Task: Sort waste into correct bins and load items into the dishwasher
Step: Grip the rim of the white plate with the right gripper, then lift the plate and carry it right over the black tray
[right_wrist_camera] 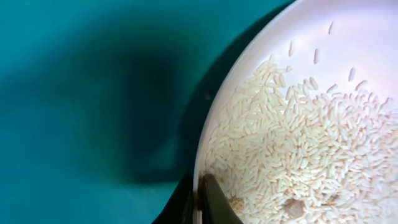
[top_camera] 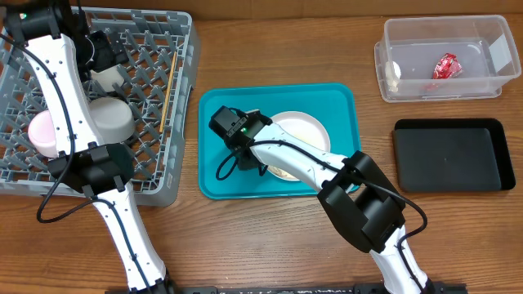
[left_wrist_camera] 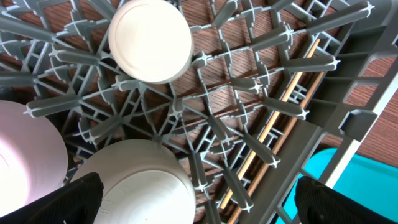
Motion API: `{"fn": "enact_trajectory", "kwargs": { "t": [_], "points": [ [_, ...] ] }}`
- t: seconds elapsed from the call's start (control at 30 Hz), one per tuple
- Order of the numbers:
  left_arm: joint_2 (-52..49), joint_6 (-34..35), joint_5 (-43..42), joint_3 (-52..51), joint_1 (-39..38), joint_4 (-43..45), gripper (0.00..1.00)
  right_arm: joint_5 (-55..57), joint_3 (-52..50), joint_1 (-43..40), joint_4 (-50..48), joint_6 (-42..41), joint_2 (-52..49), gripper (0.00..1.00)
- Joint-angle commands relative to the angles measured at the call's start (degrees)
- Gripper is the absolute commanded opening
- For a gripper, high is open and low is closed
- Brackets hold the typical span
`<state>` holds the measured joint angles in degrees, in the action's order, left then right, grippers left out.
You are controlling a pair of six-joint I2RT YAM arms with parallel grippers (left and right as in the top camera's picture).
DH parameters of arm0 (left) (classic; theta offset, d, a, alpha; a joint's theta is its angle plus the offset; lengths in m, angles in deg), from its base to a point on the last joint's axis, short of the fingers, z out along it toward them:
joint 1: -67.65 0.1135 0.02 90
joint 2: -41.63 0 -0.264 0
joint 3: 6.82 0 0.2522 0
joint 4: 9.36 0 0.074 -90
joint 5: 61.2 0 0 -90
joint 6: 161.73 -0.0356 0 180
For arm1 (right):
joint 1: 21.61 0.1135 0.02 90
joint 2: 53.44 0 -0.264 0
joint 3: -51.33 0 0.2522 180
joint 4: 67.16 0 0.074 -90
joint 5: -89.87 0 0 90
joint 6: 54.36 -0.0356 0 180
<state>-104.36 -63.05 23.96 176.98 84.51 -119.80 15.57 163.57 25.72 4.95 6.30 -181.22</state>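
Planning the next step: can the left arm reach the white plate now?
Probably not freely: the left tool hangs open over the dish rack, and the right tool is clamped on the rim of the white plate, its arm crossing the teal tray.

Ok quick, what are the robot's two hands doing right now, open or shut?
Left gripper: fingers open, holding nothing.
Right gripper: fingers shut on the white plate's rim.

White rice (right_wrist_camera: pixel 298 155) speckles a white plate (top_camera: pixel 315 131) on the teal tray (top_camera: pixel 339 102); the rack (top_camera: pixel 159 49) is grey lattice (wrapper (top_camera: pixel 446 65) red).
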Motion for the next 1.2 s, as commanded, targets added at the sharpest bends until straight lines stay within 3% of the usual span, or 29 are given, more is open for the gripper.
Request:
{"fn": "enact_trajectory", "kwargs": {
  "t": [0.0, 0.37, 1.17],
  "points": [
    [2.1, 0.5, 0.6, 0.7, -0.4, -0.1, 1.0, 1.7, 3.2, 0.0, 2.2, -0.6, -0.6, 0.04],
    [2.1, 0.5, 0.6, 0.7, -0.4, -0.1, 1.0, 2.7, 8.0, 0.0, 5.6, 2.3, -0.6, 0.04],
    [2.1, 0.5, 0.6, 0.7, -0.4, -0.1, 1.0, 20.0, 8.0, -0.2, 16.5, 2.3, -0.6, 0.04]
  ]
}}
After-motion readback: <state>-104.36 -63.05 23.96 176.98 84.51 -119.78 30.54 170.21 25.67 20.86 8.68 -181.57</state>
